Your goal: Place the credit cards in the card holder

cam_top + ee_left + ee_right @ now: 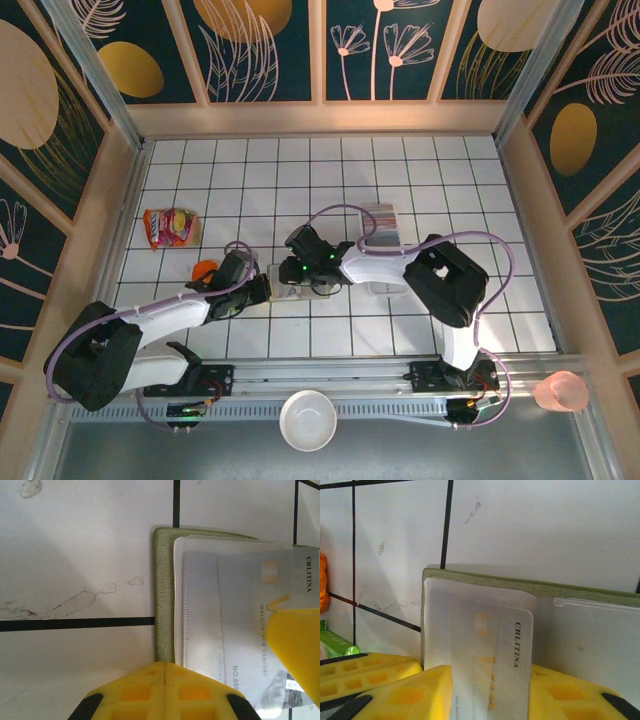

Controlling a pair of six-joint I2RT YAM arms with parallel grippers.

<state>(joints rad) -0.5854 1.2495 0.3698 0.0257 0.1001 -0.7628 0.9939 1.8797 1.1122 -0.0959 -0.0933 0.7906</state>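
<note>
The olive-green card holder (292, 287) lies open on the tiles between my two grippers, its pale clear sleeves (200, 605) facing up. My left gripper (165, 666) is shut on the holder's olive edge (164, 595) at its near side. My right gripper (490, 697) is part open around a white credit card (515, 660) printed "CHLITINA". The card's far end sits partly inside a sleeve, against the holder's olive rim (530, 584). One right finger (295, 650) crosses the left wrist view. A stack of credit cards (379, 222) stands behind the right arm.
A long clear tray (385, 262) lies under the right arm by the card stack. A red-and-green snack packet (170, 228) and an orange object (205, 268) sit at the left. A white bowl (308, 420) and a pink cup (560, 392) stand off the tiles at the front.
</note>
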